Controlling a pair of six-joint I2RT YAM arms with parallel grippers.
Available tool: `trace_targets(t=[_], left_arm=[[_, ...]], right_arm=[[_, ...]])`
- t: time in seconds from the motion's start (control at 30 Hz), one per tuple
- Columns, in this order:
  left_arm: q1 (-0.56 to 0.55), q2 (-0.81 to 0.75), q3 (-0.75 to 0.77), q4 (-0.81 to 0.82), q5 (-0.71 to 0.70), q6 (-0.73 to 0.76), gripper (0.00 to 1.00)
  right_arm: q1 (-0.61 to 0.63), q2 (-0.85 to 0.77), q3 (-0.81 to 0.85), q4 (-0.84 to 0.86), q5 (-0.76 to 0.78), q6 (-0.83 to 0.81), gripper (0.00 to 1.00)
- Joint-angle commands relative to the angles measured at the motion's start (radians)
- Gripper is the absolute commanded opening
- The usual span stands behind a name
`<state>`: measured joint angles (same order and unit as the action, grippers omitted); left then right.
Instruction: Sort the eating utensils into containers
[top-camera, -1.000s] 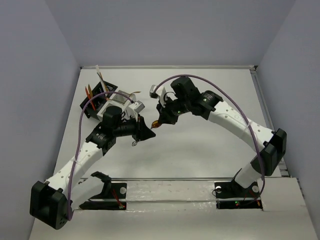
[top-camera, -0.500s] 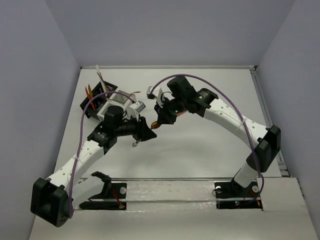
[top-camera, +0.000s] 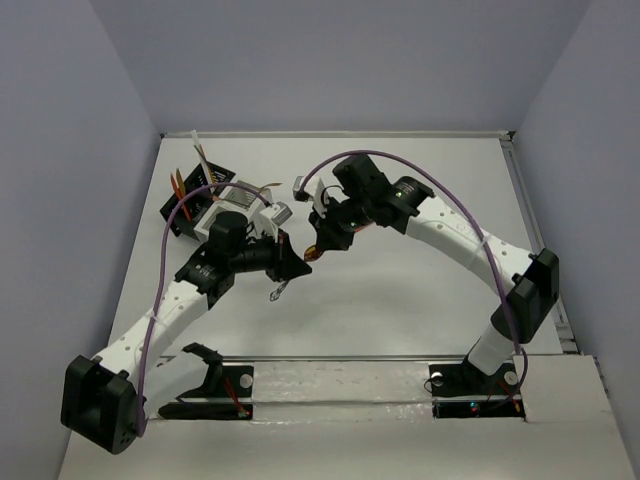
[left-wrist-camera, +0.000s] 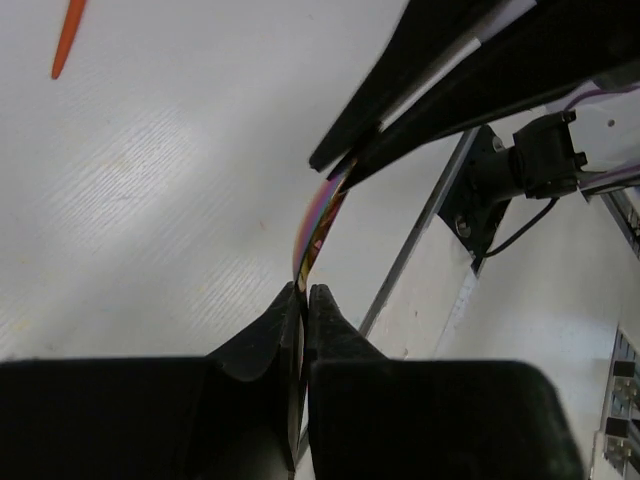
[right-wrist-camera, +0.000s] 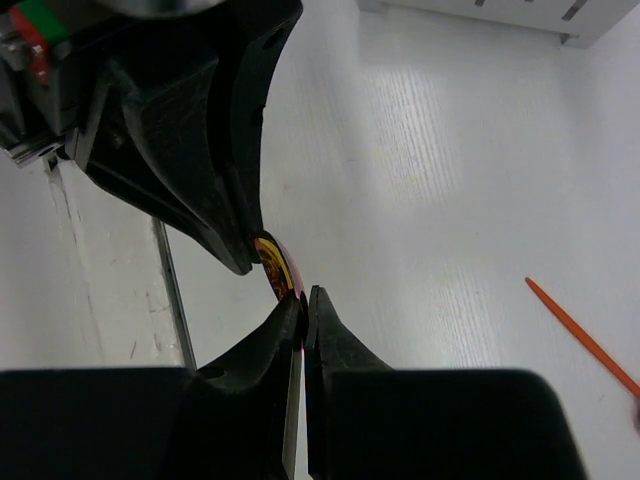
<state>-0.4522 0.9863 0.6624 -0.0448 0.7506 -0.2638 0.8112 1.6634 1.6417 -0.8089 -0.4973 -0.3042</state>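
**Grippers.** The left gripper (left-wrist-camera: 303, 292) is pinched narrow around the middle of a slim, curved, rainbow-tinted utensil (left-wrist-camera: 318, 215). The right gripper (right-wrist-camera: 303, 296) is closed tight on one end. Both grippers hold the same utensil, tip facing tip.

**Utensil position.** In the top view the two grippers meet above the table (top-camera: 400, 300), just left of its middle, and the utensil spans the short gap between them. In the left wrist view the utensil rises from the left fingertips toward 1 o'clock and ends between the black fingers of the right gripper. In the right wrist view its rounded gold-red end lies against the left gripper's finger at 11 o'clock from the right fingertips. Whether it is a spoon cannot be told.

**Containers.** The black caddy (top-camera: 180, 215) and the white caddy (top-camera: 238, 196) sit side by side at 10 o'clock from the grippers, near the table's left edge. Stowed utensils (top-camera: 204, 155) stand tilted in them.

**Other items.** An orange stick (right-wrist-camera: 585, 340) lies flat on the table, at 3 o'clock in the right wrist view, well apart from the grippers.
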Motion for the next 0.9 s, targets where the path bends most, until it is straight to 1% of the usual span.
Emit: trace_targets(t=[0.0, 0.13, 0.23, 0.27, 0.33, 0.37, 0.43, 0.47, 0.5, 0.57, 0.6, 0.63, 0.67, 0.7, 0.73, 0.83, 0.87], left_arm=[[-0.005, -0.011, 0.049, 0.039, 0.009, 0.008, 0.06], [-0.005, -0.02, 0.051, 0.039, 0.004, 0.009, 0.06], [-0.005, -0.034, 0.051, 0.039, -0.016, 0.005, 0.06], [-0.005, -0.035, 0.052, 0.039, -0.028, 0.002, 0.06], [-0.005, -0.038, 0.055, 0.037, -0.04, -0.003, 0.06], [-0.005, -0.041, 0.059, 0.039, -0.06, -0.012, 0.06], [-0.005, -0.044, 0.065, 0.062, -0.092, -0.021, 0.06], [-0.005, -0.049, 0.069, 0.063, -0.124, -0.026, 0.06], [-0.005, -0.052, 0.071, 0.066, -0.144, -0.041, 0.06], [0.009, -0.063, 0.078, 0.085, -0.206, -0.063, 0.05], [0.021, -0.067, 0.082, 0.094, -0.232, -0.089, 0.06], [0.033, -0.077, 0.092, 0.109, -0.29, -0.103, 0.06], [0.043, -0.08, 0.1, 0.109, -0.29, -0.112, 0.06], [0.043, -0.083, 0.109, 0.117, -0.354, -0.12, 0.06], [0.073, -0.087, 0.126, 0.123, -0.416, -0.136, 0.06], [0.127, -0.092, 0.147, 0.135, -0.505, -0.155, 0.06], [0.18, -0.095, 0.152, 0.16, -0.539, -0.175, 0.06]], right_arm=[[0.003, 0.016, 0.044, -0.022, 0.026, -0.023, 0.07], [0.003, 0.022, 0.04, -0.001, 0.052, -0.007, 0.07], [0.003, 0.0, 0.015, 0.062, 0.097, 0.023, 0.08], [0.003, -0.019, -0.005, 0.101, 0.129, 0.031, 0.18], [0.003, -0.048, -0.032, 0.148, 0.164, 0.068, 0.33], [0.003, -0.066, -0.067, 0.198, 0.193, 0.08, 0.49], [0.003, -0.129, -0.109, 0.25, 0.218, 0.12, 0.64], [0.003, -0.154, -0.134, 0.278, 0.232, 0.135, 0.75], [0.003, -0.178, -0.158, 0.339, 0.271, 0.152, 0.78], [-0.006, -0.269, -0.252, 0.41, 0.354, 0.213, 0.84], [-0.006, -0.304, -0.329, 0.495, 0.385, 0.235, 0.84], [-0.006, -0.377, -0.373, 0.545, 0.444, 0.282, 0.85], [-0.006, -0.416, -0.416, 0.586, 0.445, 0.301, 0.86], [-0.006, -0.454, -0.456, 0.662, 0.506, 0.332, 0.87], [-0.006, -0.528, -0.532, 0.697, 0.573, 0.38, 0.88], [-0.006, -0.619, -0.629, 0.787, 0.62, 0.454, 0.89], [-0.006, -0.663, -0.687, 0.825, 0.617, 0.467, 0.89]])
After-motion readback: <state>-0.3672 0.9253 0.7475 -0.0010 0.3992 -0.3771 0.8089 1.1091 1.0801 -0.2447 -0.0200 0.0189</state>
